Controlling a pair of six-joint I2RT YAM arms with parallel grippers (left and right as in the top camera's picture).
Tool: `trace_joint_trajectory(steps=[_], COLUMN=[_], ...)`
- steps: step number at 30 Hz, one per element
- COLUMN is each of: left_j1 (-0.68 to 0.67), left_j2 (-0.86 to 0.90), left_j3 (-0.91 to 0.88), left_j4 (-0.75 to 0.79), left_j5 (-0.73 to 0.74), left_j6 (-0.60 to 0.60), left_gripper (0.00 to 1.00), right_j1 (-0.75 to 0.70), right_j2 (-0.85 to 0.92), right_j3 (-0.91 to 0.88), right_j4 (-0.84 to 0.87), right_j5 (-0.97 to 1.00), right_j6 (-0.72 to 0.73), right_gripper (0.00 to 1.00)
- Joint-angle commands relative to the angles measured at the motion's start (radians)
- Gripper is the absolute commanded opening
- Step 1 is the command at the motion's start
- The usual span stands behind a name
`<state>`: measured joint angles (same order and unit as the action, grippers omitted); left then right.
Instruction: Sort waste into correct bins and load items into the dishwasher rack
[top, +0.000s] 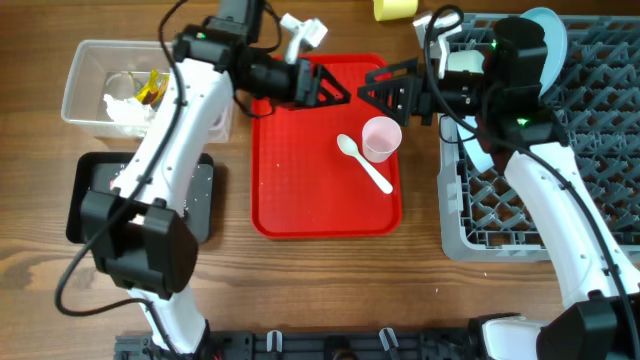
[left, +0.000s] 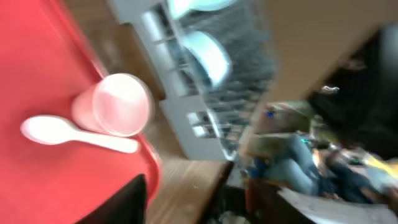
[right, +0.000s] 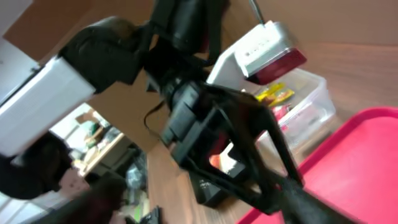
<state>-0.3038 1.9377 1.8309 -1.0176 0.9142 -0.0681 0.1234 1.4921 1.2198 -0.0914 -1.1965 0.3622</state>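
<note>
Red tray lies mid-counter. Pink cup stands upright on its right half, white spoon just beside the cup, toward tray centre. Left hand hangs over the tray's far part, fingers partly apart, nothing in them. Right hand faces it tip to tip, fingers spread wide, empty. Dishwasher rack sits right of the tray, pale blue plate in it. Clear tub is left of the tray, with wrappers and tissue inside; black tray also left, nearer side
</note>
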Motion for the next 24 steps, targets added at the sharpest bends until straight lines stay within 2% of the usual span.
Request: trace_joint_trajectory(steps=[1,3,5,8,11,17,20,24], left_j1=[-0.072,-0.111,-0.127,-0.121,-0.121,-0.14,-0.142,-0.161], left_j2=[-0.01,-0.002,0.031,0.123,0.274,0.622,0.712,0.783], left_j3=[0.002,0.002,0.002,0.023,0.15,0.53,0.558,0.558], left_j4=[0.134,0.267,0.372,0.528,0.653,0.704,0.814,0.959], left_j5=[-0.365,-0.476,-0.523,-0.518,-0.499,-0.496,-0.497,-0.549], left_j6=[-0.177,-0.181,-0.203,-0.254,-0.293,-0.345,-0.387,-0.389], left_gripper=[0.71,0.77,0.81,0.82,0.85,0.93,0.92,0.87], right_j1=[-0.094,-0.187,-0.295,-0.465,-0.605,-0.633,-0.633,-0.632], right_j2=[-0.027,-0.07,-0.123,-0.212,-0.284,-0.32,-0.315,-0.313], right_j3=[0.074,0.122,0.143,0.146,0.146,0.146,0.146,0.136], right_j4=[-0.013,-0.046,-0.071,-0.135,-0.272,-0.537,-0.65,-0.67], right_j5=[0.011,0.011,0.011,0.006,-0.008,0.049,0.142,0.188], right_j6=[0.015,0.014,0.016,0.007,-0.053,-0.23,-0.301,-0.311], right_gripper=[0.99,0.99,0.99,1.0,1.0,1.0,1.0,1.0])
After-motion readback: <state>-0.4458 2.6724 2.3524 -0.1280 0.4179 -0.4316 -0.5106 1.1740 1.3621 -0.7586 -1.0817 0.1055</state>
